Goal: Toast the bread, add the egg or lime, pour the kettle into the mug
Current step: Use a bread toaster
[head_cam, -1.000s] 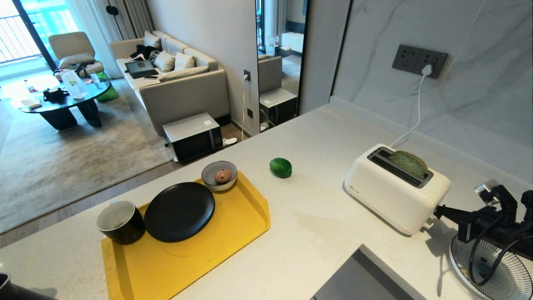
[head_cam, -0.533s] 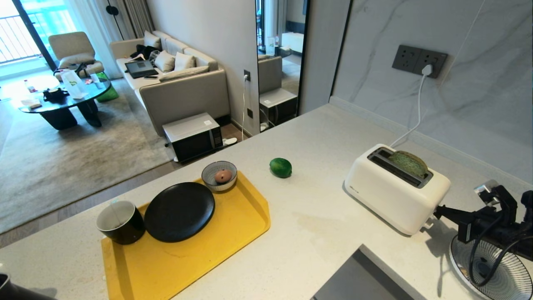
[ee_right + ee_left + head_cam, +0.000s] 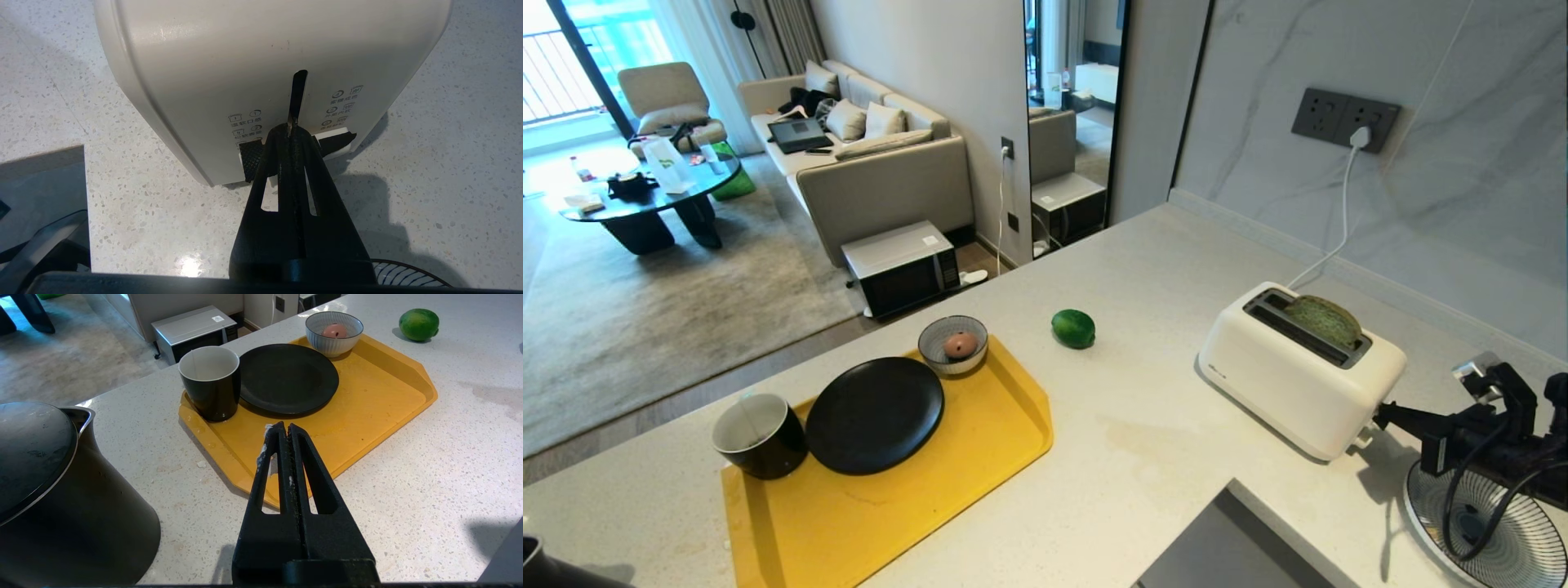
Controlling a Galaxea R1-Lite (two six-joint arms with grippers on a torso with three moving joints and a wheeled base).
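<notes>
So, right gripper (image 3: 289, 130) is clenched empty with its tips at the toaster's (image 3: 1298, 371) lever end, looks like it's touching the lever, hard to be sure.
Bread (image 3: 1325, 319) sticks out of the far slot. Lime (image 3: 1073, 328) sits alone on the counter (image 3: 1143, 457), between toaster and yellow tray (image 3: 915, 506). Mug (image 3: 760, 434) stands on the tray beside the black plate (image 3: 874, 415). Left gripper (image 3: 285, 430) hangs pinched closed and empty over the tray's near edge, kettle (image 3: 61, 506) just beside it.
</notes>
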